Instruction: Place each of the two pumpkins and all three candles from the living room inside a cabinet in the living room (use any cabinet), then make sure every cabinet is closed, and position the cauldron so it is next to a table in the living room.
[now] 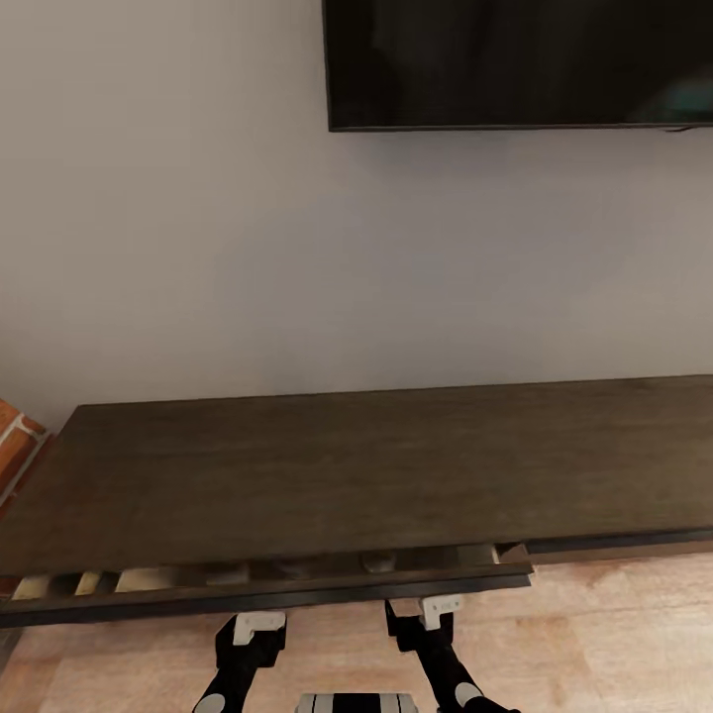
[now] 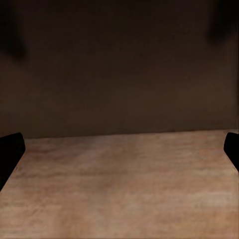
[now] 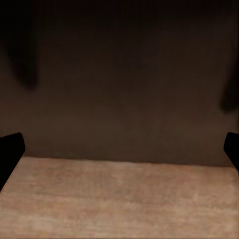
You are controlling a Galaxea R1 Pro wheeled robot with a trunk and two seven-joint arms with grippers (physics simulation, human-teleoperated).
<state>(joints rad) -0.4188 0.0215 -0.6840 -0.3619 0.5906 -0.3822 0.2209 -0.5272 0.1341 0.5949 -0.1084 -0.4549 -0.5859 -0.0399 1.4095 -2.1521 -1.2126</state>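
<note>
The head view looked down on the long, low cabinet (image 1: 376, 465) standing against a pale wall (image 1: 158, 248), with the lower edge of a dark television (image 1: 515, 64) mounted above it. A drawer (image 1: 267, 584) on the cabinet's left half stood slightly pulled out beneath the flat top. Through the narrow gap, pale tan shapes were visible inside, but they were too hidden to identify. A strip of brick (image 1: 15, 441) showed at the cabinet's left end, and light wooden floor (image 1: 614, 634) lay in front.

Both arms reached forward and low, just in front of the drawer face. The left gripper (image 1: 259, 626) and the right gripper (image 1: 439, 606) sat close under the drawer's front edge; contact could not be confirmed. In the left wrist view the fingers (image 2: 10, 149) stood wide apart with nothing between them, facing a dark cabinet front above floor. The right wrist view showed the same, fingers (image 3: 10, 149) spread and empty.
</note>
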